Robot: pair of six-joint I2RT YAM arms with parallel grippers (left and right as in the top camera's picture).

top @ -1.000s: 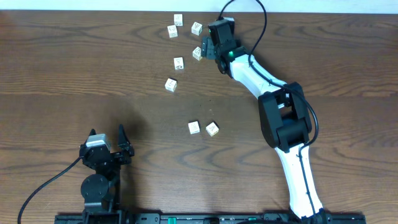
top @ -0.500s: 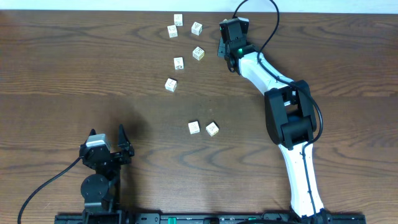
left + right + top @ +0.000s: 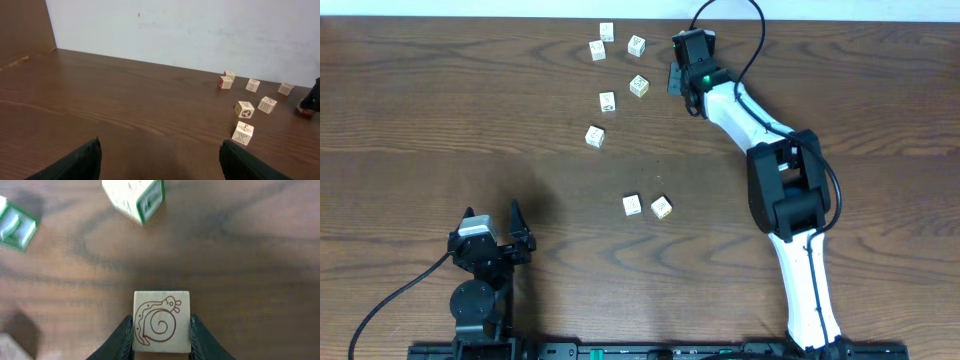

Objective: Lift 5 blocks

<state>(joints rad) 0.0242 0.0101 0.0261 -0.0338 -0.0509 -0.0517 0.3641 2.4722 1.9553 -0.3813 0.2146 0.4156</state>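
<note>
The left claw (image 3: 492,218) hovers well above the near edge of the table (image 3: 420,120), fingers wide apart, gripping nothing. Loose blocks (image 3: 608,101) lie scattered toward the far side, two nearer the middle. Right of them, the right claw (image 3: 161,342) is clamped on the snail block (image 3: 161,321).

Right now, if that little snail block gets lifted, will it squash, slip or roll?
Probably stiff: the snail block looks like solid wood with crisp edges. Likely light, being smaller than the right gripper pinching it. Flat faces should resist rolling, though smooth sides might slip.
</note>
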